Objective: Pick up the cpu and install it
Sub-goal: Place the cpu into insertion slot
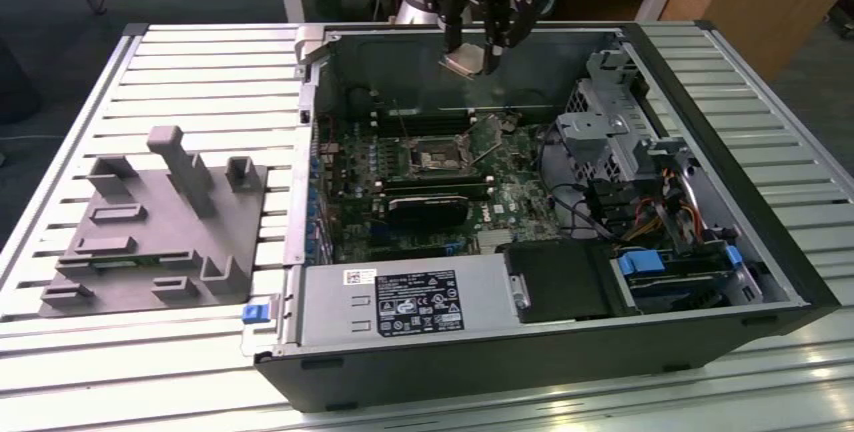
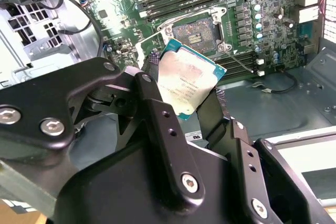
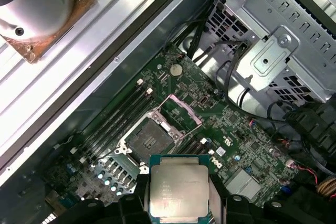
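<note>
A: What is the biggest thing here?

B: A slatted metal table. On it lies an open computer case, and on the exterior view's left of the case there is a grey plastic tray with upright blocks.

A: And inside the case?

B: A green motherboard covers the floor of the case. A power supply sits at the near edge, and a metal drive cage is on the exterior view's right. Near the middle of the board is the dark square socket. In the first wrist view its metal frame is folded back and the contact field is uncovered.

A: Where is the gripper?

B: The gripper hangs over the far part of the case, above the board. Its two black fingers are pressed against opposite edges of the cpu, so it pinches the chip.

A: So the cpu is in the air?

B: Yes. It is tilted and apart from the socket. In the second wrist view its silvery top faces the camera, with a thin green border around it.
</note>
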`<state>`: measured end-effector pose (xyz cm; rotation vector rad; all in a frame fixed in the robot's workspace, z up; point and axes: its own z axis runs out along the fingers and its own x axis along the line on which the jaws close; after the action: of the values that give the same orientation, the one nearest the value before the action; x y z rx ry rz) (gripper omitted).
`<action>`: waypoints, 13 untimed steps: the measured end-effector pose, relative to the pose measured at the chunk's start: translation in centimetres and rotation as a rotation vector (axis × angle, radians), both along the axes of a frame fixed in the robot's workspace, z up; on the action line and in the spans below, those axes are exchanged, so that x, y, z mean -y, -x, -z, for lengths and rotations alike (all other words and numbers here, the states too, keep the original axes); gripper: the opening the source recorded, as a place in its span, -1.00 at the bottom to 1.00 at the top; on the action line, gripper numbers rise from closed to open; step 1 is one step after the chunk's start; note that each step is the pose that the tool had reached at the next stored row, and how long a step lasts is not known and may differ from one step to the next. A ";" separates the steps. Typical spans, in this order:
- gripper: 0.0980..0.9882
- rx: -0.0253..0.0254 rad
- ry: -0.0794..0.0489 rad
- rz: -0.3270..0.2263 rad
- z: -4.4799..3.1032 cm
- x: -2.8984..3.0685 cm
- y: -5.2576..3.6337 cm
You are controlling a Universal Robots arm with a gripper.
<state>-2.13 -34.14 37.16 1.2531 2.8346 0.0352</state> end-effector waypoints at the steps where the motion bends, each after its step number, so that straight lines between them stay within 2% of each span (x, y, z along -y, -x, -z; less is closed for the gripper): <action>1: -0.01 0.0001 0.000 0.003 0.00 0.00 0.00; 13: -0.01 0.0001 0.000 0.057 0.03 0.00 0.09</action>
<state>-2.21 -34.14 37.13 1.3334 2.7970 0.0333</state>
